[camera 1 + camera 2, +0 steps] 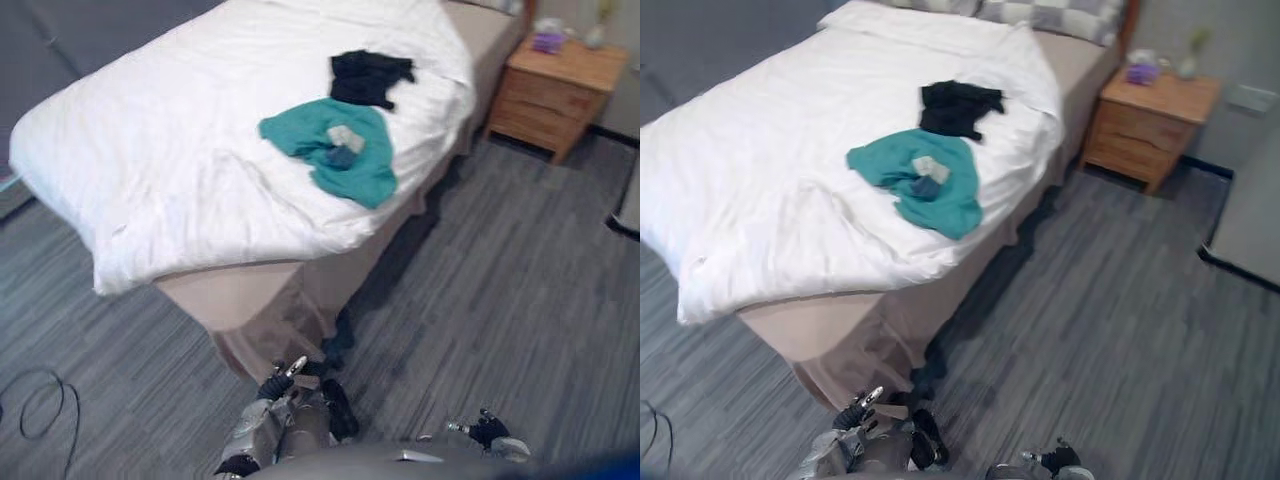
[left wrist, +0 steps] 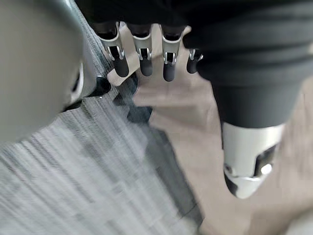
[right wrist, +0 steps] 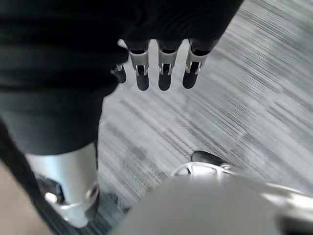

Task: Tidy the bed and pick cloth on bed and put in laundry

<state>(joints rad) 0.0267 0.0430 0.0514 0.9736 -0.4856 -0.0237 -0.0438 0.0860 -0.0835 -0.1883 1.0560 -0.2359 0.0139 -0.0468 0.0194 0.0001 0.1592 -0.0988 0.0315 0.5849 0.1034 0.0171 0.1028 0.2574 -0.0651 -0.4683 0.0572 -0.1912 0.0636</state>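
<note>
Grey striped carpet floor [image 1: 500, 300] runs around a bed whose rumpled white duvet [image 1: 180, 150] hangs over a beige fabric base [image 1: 250, 300], with a low wooden nightstand [image 1: 550, 95] at its far corner. Two pieces of clothing lie on the duvet near the edge closest to the nightstand: a crumpled teal cloth [image 1: 365, 180] and, just beyond it and touching it, a smaller black cloth [image 1: 368, 77]. A little grey-and-blue bundle [image 1: 343, 145] sits on top of the teal one; what it is I cannot tell. Both cloths lie loose and bunched, dropped rather than folded, so neither should resist a pinch from above. The robot stands off the foot corner of the bed, and its arms hang low for that reason. The left hand [image 2: 168, 61] has its fingers straight and spread with nothing between them and the thumb, and it hangs by the beige base. The right hand [image 3: 164, 73] is equally relaxed and empty above the carpet. Nothing has been picked up yet, so this looks like the approach stage. The cloths lie well out of reach from here, and the likely need is to step along the side of the bed toward the teal cloth before reaching – straightening the wrinkled duvet looks easier once both cloths are off it.
</note>
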